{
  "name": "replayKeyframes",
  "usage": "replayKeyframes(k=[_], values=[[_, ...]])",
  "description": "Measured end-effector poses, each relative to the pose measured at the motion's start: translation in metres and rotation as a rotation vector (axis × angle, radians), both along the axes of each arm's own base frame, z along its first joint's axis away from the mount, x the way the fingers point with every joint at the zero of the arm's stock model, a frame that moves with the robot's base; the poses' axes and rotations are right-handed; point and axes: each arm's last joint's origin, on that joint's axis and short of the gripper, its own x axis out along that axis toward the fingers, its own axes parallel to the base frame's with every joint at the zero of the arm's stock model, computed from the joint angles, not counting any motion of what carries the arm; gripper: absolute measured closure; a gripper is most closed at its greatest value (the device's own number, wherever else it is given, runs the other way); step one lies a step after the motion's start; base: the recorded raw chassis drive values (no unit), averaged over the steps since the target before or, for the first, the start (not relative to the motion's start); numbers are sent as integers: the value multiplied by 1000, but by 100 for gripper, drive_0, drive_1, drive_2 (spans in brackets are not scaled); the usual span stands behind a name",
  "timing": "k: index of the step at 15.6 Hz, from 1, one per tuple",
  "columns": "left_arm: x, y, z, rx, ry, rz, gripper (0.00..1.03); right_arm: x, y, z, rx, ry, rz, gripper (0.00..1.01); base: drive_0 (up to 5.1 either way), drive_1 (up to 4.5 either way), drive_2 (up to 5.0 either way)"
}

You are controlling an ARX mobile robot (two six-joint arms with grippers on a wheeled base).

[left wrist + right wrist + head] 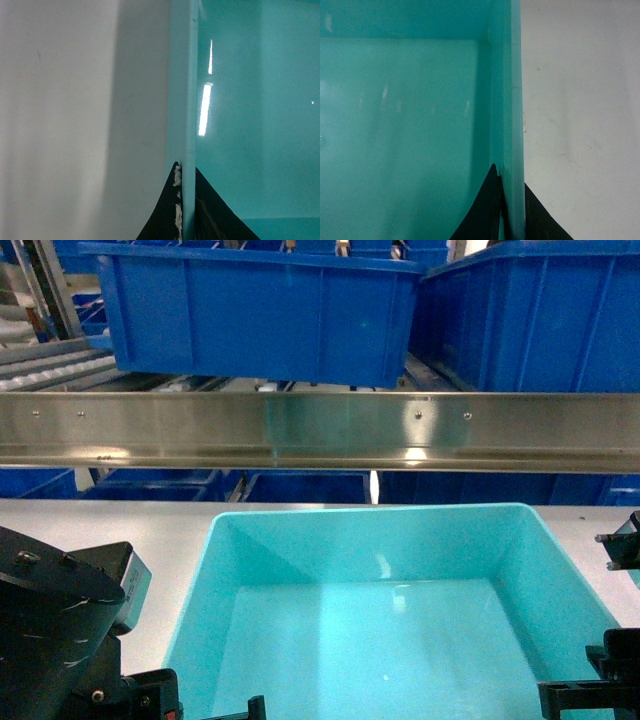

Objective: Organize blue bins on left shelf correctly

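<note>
Turquoise tub (400, 570) first, since it's the biggest thing around: it's sat open side up on a pale grey surface (120, 530), right in front of the shelf (320, 430), and it takes up most of the lower half of the head view. Smooth glossy walls are seen tapering down to a flat floor, with a few light streaks reflected off the inside. Nothing is seen inside it.

Behind it, the shelf's shiny steel front rail is stretched straight across the head view. A track of white rollers (50, 365) is visible at upper left. Two ribbed royal-blue bins are parked on the tier above the rail, one to the left (260, 310) and one to the right (530, 315); more dark blue bins (300, 487) are tucked on the tier below the rail, just past the tub's far wall.

Then the small stuff. The left gripper (183, 210) is clamped over the tub's left wall, one black finger inside and one outside, with the rim edge pinched between them. Same deal on the other side: the right gripper (512, 210) is closed over the right wall, one finger on each face. In the head view, only black bits of both arms are caught at the bottom corners.
</note>
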Motion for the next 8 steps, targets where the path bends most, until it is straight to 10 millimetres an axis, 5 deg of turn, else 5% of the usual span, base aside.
replayKeyframes(k=[8], values=[[-2,7,98,-25,-289,-26,101,-16,-6,114,-5,-304,118,99,0,0,0]])
